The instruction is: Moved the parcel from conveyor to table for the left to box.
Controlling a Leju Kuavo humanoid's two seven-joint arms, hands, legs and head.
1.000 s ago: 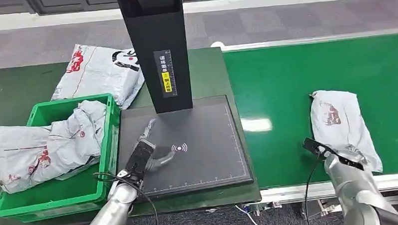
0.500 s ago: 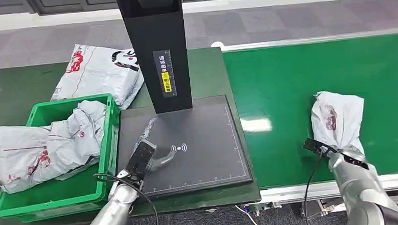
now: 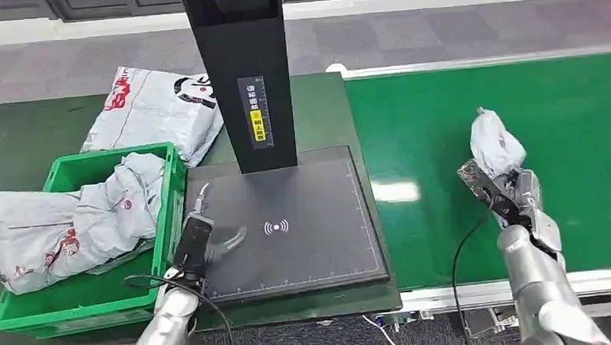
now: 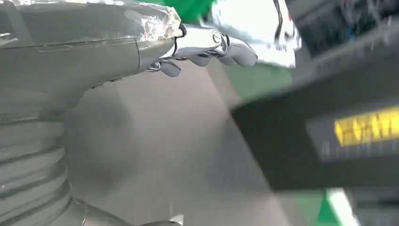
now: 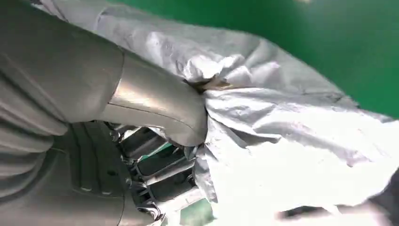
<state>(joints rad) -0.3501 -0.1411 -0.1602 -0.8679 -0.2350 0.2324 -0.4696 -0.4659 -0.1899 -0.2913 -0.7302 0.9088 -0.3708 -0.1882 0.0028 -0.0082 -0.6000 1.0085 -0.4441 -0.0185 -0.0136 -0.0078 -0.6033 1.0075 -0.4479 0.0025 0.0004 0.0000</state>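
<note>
A crumpled grey parcel [image 3: 495, 144] hangs bunched up above the green conveyor [image 3: 439, 122], held by my right hand [image 3: 512, 193] at its lower end. In the right wrist view the thumb presses into the grey parcel [image 5: 282, 132] and the fingers [image 5: 155, 174] curl under it. My left hand [image 3: 206, 236] hovers over the left part of the black scanner pad [image 3: 304, 218], fingers spread and holding nothing. The left wrist view shows the same open fingers [image 4: 211, 47] above the grey pad surface. A green crate [image 3: 84, 295] with grey parcels in it sits on the table at the left.
A black scanner post [image 3: 241, 75] rises from the back of the pad. Another grey parcel [image 3: 158, 108] lies on the dark green table [image 3: 25, 144] behind the crate. One parcel [image 3: 28, 236] spills over the crate's left rim.
My right hand has lifted the parcel off the belt and drawn it up and back, bunching it. My left hand has slid left across the pad toward the crate.
</note>
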